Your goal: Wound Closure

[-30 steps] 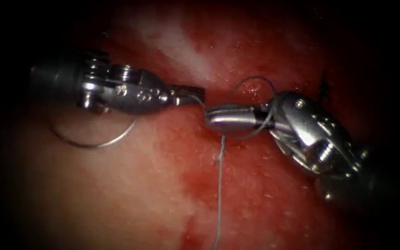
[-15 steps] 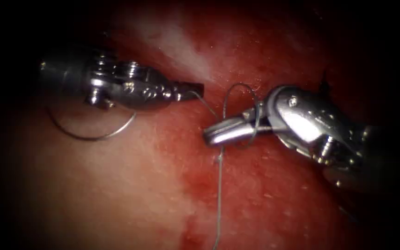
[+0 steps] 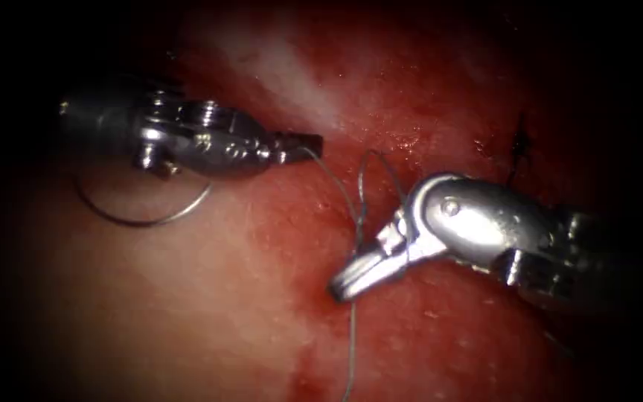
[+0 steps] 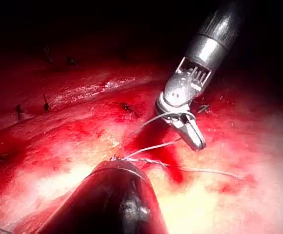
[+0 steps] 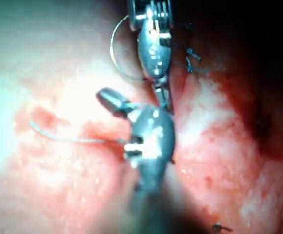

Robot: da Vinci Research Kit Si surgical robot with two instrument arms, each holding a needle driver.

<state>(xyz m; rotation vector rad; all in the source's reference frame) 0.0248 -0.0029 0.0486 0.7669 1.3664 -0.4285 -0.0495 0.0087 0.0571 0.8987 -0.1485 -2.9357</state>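
From the endoscope, our left tool [image 3: 303, 141] pinches the thread [image 3: 353, 327]; our right tool [image 3: 347, 281] is closed on nothing, loop around its jaws. The thin curved needle [image 3: 143, 216] lies outside the glistening tissue [image 3: 187, 313], so the knot's unfinished. The left wrist view shows the right tool [image 4: 192, 139] wrapped in thread. The right wrist view shows the left tool [image 5: 163, 95] with needle [image 5: 114, 53] beside it.

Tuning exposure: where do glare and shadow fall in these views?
Endoscope view: dark rim all round; glare on the right end effector, shut on nothing, and on the left end effector, shut on thread. The needle hangs dimly lit, under the left tool, left of the cut. Left wrist view: glare on the right tool's wrist.
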